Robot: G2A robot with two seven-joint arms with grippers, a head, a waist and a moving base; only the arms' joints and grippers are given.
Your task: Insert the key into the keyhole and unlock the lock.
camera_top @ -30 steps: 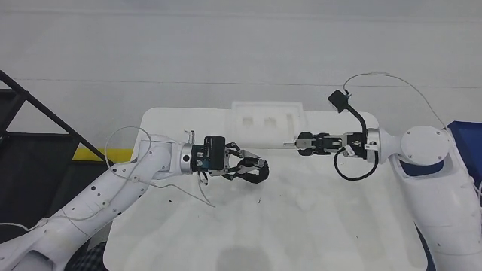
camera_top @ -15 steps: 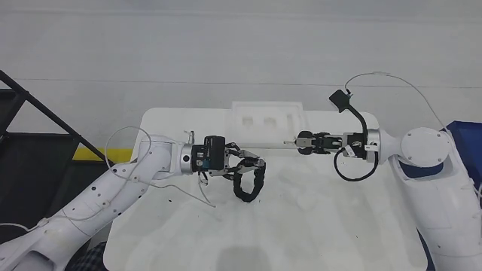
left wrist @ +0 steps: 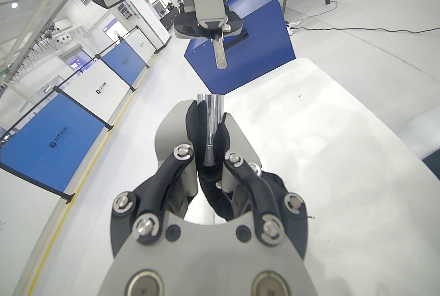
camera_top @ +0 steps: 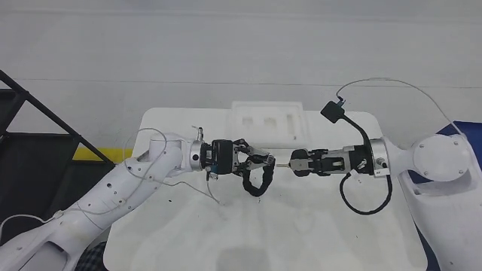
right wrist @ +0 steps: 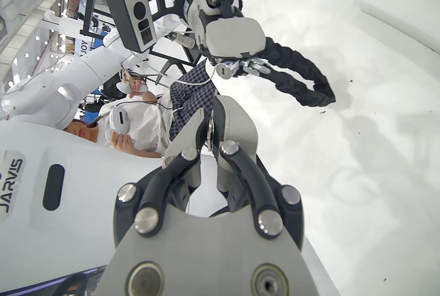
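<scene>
Hanging above the white bench (camera_top: 324,226), near its middle, the left fingers (camera_top: 253,161) are closed tight on the lock (left wrist: 212,125). Its chrome barrel sticks out past them with the keyhole end facing right, and its black sleeved cable hangs off it in a loop. Just right of the barrel is a small open gap, then the key (left wrist: 219,52), its blade pointing left at the keyhole without touching it. The two seem roughly in line, though the angle makes that hard to judge. The right fingers (camera_top: 299,163) are pinched shut on the key's head, leaving the blade free beyond them. Behind both, a white foam tray (camera_top: 267,120) sits at the bench's far edge.
</scene>
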